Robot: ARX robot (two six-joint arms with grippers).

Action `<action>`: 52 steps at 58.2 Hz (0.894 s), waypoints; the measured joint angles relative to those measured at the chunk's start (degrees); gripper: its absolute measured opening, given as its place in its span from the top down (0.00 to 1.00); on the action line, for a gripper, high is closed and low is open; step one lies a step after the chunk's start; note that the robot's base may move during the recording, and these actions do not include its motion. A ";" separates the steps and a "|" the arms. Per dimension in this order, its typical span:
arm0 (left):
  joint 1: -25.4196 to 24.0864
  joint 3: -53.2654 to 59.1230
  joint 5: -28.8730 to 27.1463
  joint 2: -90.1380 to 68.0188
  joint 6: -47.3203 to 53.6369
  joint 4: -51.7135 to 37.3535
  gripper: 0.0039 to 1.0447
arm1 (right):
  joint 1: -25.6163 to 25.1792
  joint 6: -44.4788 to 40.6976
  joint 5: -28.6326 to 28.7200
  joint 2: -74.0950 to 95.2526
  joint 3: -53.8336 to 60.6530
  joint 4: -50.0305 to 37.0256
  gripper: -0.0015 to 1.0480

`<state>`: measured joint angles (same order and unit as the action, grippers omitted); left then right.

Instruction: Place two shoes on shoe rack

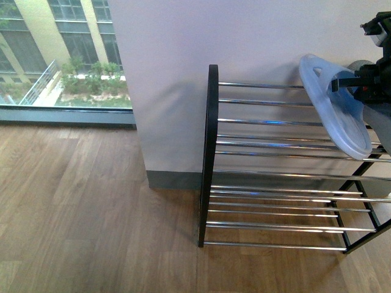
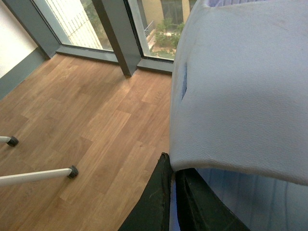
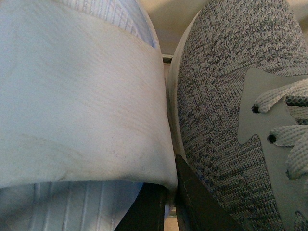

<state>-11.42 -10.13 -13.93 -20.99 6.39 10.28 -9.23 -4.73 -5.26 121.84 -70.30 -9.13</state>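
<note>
You are looking at a black metal shoe rack with three tiers of thin chrome bars, standing on a brown wood-plank floor against a pale wall. A pale blue-white shoe sole leans tilted over the right part of the top tier; whether it touches the bars is unclear. The lower two tiers show only bars.

One shoe rack (three tiers), two pale slippers, one sneaker.
</note>
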 joint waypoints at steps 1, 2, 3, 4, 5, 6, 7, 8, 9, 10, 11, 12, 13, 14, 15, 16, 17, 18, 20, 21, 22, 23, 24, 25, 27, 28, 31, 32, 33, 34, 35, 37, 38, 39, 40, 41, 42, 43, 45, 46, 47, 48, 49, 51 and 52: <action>0.00 0.00 -0.02 0.00 0.00 0.00 0.99 | 0.00 0.13 -0.02 0.00 0.00 0.00 0.98; 0.00 0.00 -0.02 0.00 0.00 0.00 0.99 | 0.02 0.26 0.00 0.00 0.00 -0.02 0.97; 0.00 0.00 -0.02 0.00 0.00 0.00 0.99 | 0.02 0.66 0.17 0.00 0.02 -0.07 0.92; 0.00 0.00 -0.02 0.00 0.00 0.00 0.99 | 0.02 1.01 0.37 0.00 0.02 -0.09 0.88; 0.00 0.00 -0.02 0.00 0.00 0.00 0.99 | 0.00 1.27 0.70 0.00 0.02 -0.07 0.85; 0.00 0.00 -0.02 0.00 0.00 0.00 0.99 | 0.00 1.51 0.90 0.00 0.02 -0.04 0.82; 0.00 0.00 -0.02 0.00 0.00 0.00 0.99 | 0.00 1.79 1.03 -0.04 0.04 -0.07 0.78; 0.00 0.00 -0.02 0.00 0.00 0.00 0.99 | 0.00 2.05 1.18 -0.09 0.17 -0.24 0.73; 0.00 0.00 0.00 0.00 0.00 0.00 0.99 | 0.02 2.14 1.49 -0.22 0.26 -0.24 0.70; 0.00 0.00 -0.02 0.00 0.00 0.00 0.99 | 0.02 2.21 1.73 -0.31 0.35 -0.24 0.67; 0.00 0.00 -0.02 0.00 0.00 0.00 0.99 | 0.02 2.23 1.70 -0.37 0.44 -0.24 0.63; 0.00 0.00 -0.02 0.00 0.00 0.00 0.99 | 0.02 2.21 1.66 -0.42 0.48 -0.26 0.62; 0.00 0.00 -0.02 0.00 0.00 0.00 0.99 | 0.07 2.19 1.64 -0.46 0.55 -0.44 0.58; 0.00 0.00 -0.02 0.00 0.00 0.00 0.99 | 0.07 2.21 1.64 -0.50 0.63 -0.68 0.55; 0.00 0.00 -0.02 0.00 0.00 0.00 0.99 | 0.07 2.21 1.66 -0.50 0.63 -0.74 0.53; 0.00 0.00 -0.02 0.00 0.00 0.00 0.99 | 0.07 2.19 1.62 -0.52 0.66 -0.85 0.50; 0.00 0.00 -0.02 0.00 0.00 0.00 0.99 | 0.07 2.19 1.55 -0.52 0.66 -0.90 0.48; 0.00 0.00 -0.02 0.00 0.00 0.00 0.99 | 0.09 2.14 1.25 -0.57 0.66 -0.94 0.45; 0.00 0.00 -0.02 0.00 0.00 0.00 0.99 | 0.11 2.14 1.20 -0.63 0.66 -0.94 0.42; 0.00 0.00 -0.02 0.00 0.00 0.00 0.99 | 0.11 2.14 1.27 -0.74 0.70 -0.92 0.38; 0.00 0.00 -0.02 0.00 0.00 0.00 0.99 | 0.13 2.10 1.27 -0.81 0.74 -0.92 0.37; 0.00 0.00 -0.02 0.00 0.00 0.00 0.99 | 0.20 2.03 1.25 -0.96 0.87 -0.94 0.33; 0.00 0.00 -0.02 0.00 0.00 0.00 0.99 | 0.22 1.97 1.22 -1.16 0.98 -0.98 0.32; 0.00 0.00 -0.02 0.00 0.00 0.00 0.99 | 0.24 1.88 1.20 -1.31 1.14 -1.03 0.30; 0.00 0.00 -0.02 0.00 0.00 0.00 0.99 | 0.33 1.88 1.20 -1.77 1.49 -0.90 0.25; 0.00 0.00 -0.02 0.00 0.00 0.00 0.99 | 0.33 1.86 1.33 -2.27 1.64 -0.44 0.22; 0.00 0.00 -0.02 0.00 0.00 0.00 0.99 | 0.35 1.60 1.46 -3.32 1.90 0.44 0.15; 0.00 0.00 -0.02 0.00 0.00 0.00 0.99 | 0.35 1.46 1.51 -3.58 1.97 0.74 0.14; 0.00 0.00 -0.02 0.00 0.00 0.00 0.99 | 0.35 1.40 1.68 -4.22 2.05 1.29 0.10; 0.00 0.00 -0.02 0.00 0.00 0.00 0.99 | 0.35 1.33 1.70 -4.57 2.14 1.53 0.09; 0.00 0.00 -0.02 0.00 0.00 0.00 0.99 | 0.35 1.27 1.90 -5.25 2.27 2.10 0.08; 0.00 0.00 -0.02 0.00 0.00 0.00 0.99 | 0.33 0.87 1.97 -6.32 2.45 2.80 0.08; 0.00 0.00 -0.02 0.00 0.00 0.00 0.99 | 0.31 0.79 1.92 -6.67 2.49 2.99 0.09; 0.00 0.00 -0.02 0.00 0.00 0.00 0.99 | 0.28 0.63 1.84 -7.02 2.51 3.21 0.09; 0.00 0.00 0.00 0.00 0.00 0.00 0.99 | 0.24 0.24 1.62 -7.72 2.51 3.83 0.09; 0.00 0.00 0.00 0.00 0.00 0.00 0.99 | 0.22 0.04 1.62 -8.11 2.54 4.13 0.09; 0.00 0.00 0.00 0.00 0.00 0.00 0.99 | 0.11 -0.24 1.86 -8.90 2.73 4.24 0.09; 0.00 0.00 -0.02 0.00 0.00 0.00 0.99 | 0.04 -0.42 2.19 -9.33 2.95 4.09 0.09; 0.00 0.00 -0.02 0.00 0.00 0.00 0.99 | -0.22 -0.92 2.58 -10.56 3.58 3.58 0.09; 0.00 0.00 -0.02 0.00 0.00 0.00 0.99 | -0.35 -1.11 2.69 -11.41 3.93 3.63 0.09; 0.00 0.00 -0.02 0.00 0.00 0.00 0.99 | -0.46 -1.18 2.78 -11.87 4.13 3.63 0.09; 0.00 0.00 -0.02 0.00 0.00 0.00 0.99 | -0.59 -1.27 2.91 -12.33 4.35 3.61 0.09; 0.00 0.00 -0.02 0.00 0.00 0.00 0.99 | -0.76 -1.57 3.43 -13.29 4.81 3.34 0.09; 0.00 0.00 -0.02 0.00 0.00 0.00 0.99 | -1.07 -1.95 4.00 -14.49 5.44 2.75 0.09; 0.00 0.00 -0.02 0.00 0.00 0.00 0.99 | -1.25 -2.12 4.09 -15.10 5.60 2.67 0.09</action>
<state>-11.42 -10.13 -13.96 -20.99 6.39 10.28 -10.48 -6.85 -1.17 106.74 -64.71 -6.46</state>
